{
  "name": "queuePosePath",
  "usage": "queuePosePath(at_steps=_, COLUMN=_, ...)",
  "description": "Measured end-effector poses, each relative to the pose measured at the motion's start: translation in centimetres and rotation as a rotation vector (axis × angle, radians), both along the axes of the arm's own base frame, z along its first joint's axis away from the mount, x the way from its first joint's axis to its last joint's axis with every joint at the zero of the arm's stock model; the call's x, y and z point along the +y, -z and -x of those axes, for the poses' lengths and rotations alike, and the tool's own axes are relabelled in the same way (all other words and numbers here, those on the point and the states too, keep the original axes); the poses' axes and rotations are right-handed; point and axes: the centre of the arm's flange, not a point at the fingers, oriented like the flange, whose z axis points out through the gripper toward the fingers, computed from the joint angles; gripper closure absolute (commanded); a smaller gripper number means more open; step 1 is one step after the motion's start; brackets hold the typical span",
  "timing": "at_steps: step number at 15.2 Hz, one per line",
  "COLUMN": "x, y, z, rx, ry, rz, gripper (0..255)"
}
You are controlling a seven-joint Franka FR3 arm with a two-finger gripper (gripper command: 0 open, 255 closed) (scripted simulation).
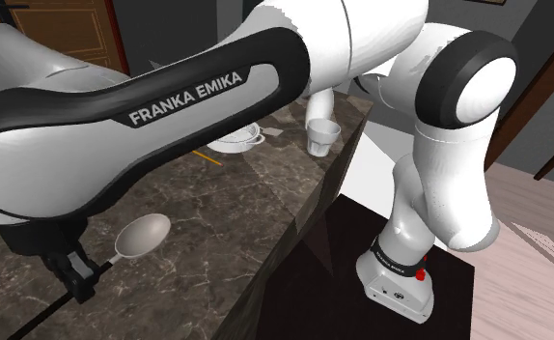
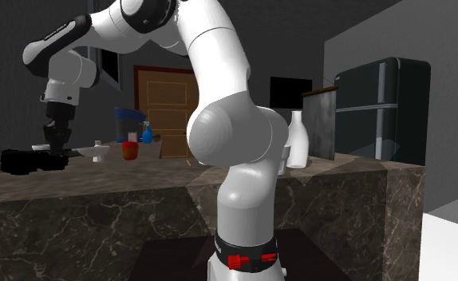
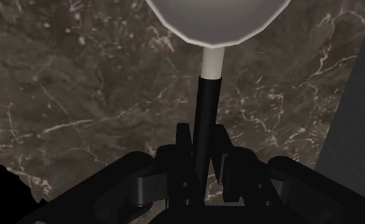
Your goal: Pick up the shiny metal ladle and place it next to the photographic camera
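The hand is pinching the ladle by its dark handle, with the bowl held up above the marbled surface. Grab looks basically done. Carrying it over to the camera is what's left.

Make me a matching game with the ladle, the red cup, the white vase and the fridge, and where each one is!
Things:
1. ladle
2. red cup
3. white vase
4. fridge

Places:
A. near the blue bottle
B. behind the counter, at the second exterior view's far right
C. clasped by its black handle in the hand
D. on the counter, just to the second exterior view's right of the arm

Pairs: 1-C, 2-A, 3-D, 4-B
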Motion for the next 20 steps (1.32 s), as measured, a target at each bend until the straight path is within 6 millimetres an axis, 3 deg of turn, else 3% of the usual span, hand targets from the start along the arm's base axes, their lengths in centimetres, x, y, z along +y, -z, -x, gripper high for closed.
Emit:
queuePosePath(at_steps=14, x=-0.1, y=7.2, z=0.2, rx=0.000, ry=0.000, rz=0.000, gripper=255)
queuePosePath(at_steps=20, x=-0.2, y=7.5, z=0.1, rx=0.000, ry=0.000, rz=0.000, gripper=255)
